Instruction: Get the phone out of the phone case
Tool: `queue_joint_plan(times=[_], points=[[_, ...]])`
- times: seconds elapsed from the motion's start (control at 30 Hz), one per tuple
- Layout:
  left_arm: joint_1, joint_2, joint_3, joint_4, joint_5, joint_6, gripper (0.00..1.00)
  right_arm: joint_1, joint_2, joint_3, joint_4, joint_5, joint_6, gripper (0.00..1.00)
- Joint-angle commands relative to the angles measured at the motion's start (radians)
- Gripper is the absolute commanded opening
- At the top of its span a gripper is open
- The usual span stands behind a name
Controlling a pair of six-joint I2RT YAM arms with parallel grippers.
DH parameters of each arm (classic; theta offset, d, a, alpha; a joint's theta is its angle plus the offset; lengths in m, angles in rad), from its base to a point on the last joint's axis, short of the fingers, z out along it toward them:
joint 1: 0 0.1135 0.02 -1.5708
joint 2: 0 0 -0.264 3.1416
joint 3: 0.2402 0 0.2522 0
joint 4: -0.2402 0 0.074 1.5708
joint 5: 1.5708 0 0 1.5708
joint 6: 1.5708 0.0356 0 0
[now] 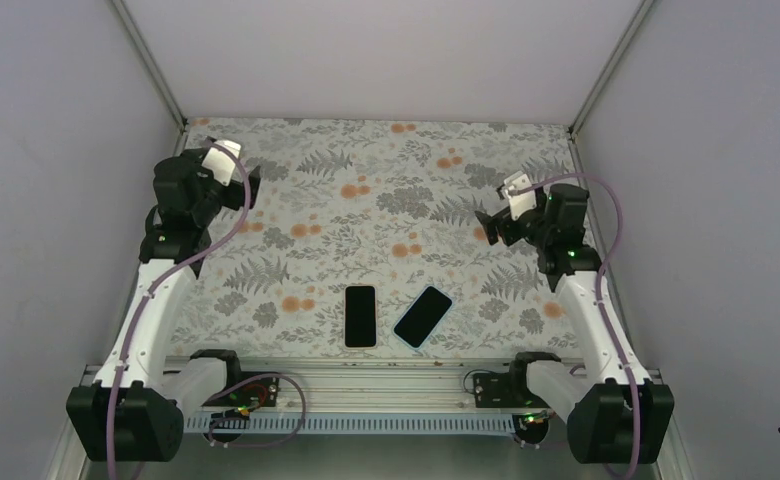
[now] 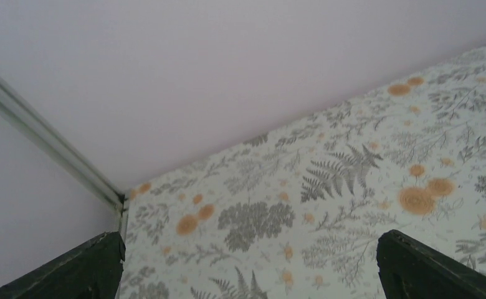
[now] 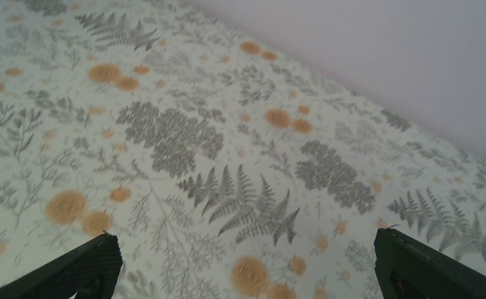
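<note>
Two dark slabs lie near the table's front edge in the top view. The left one is a plain black phone, lying straight. The right one is tilted and has a thin light-blue rim like a case; I cannot tell whether it holds a phone. My left gripper is raised at the far left, well away from both. My right gripper is raised at the right, behind the slabs. Both wrist views show wide-apart dark fingers with only the floral cloth between them.
The table is covered by a floral cloth with grey ferns and orange blooms. Pale walls enclose it at the back and both sides. A metal rail with cables runs along the near edge between the arm bases.
</note>
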Motion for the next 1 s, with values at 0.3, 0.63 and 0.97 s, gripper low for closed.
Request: queue_joint_plan(times=[0.3, 0.63, 0.97], points=[[0.010, -0.005, 0.011, -0.109, -0.062, 0.061, 1.00, 0.013, 0.016, 0.119, -0.639, 0.045, -0.382, 0.13], [0.011, 0.053, 0.050, -0.187, 0.150, 0.158, 1.00, 0.281, 0.056, -0.011, -0.877, 0.107, -0.422, 0.03], [0.010, 0.106, 0.062, -0.217, 0.165, 0.193, 1.00, 0.460, 0.289, -0.020, -0.795, 0.179, -0.348, 0.03]])
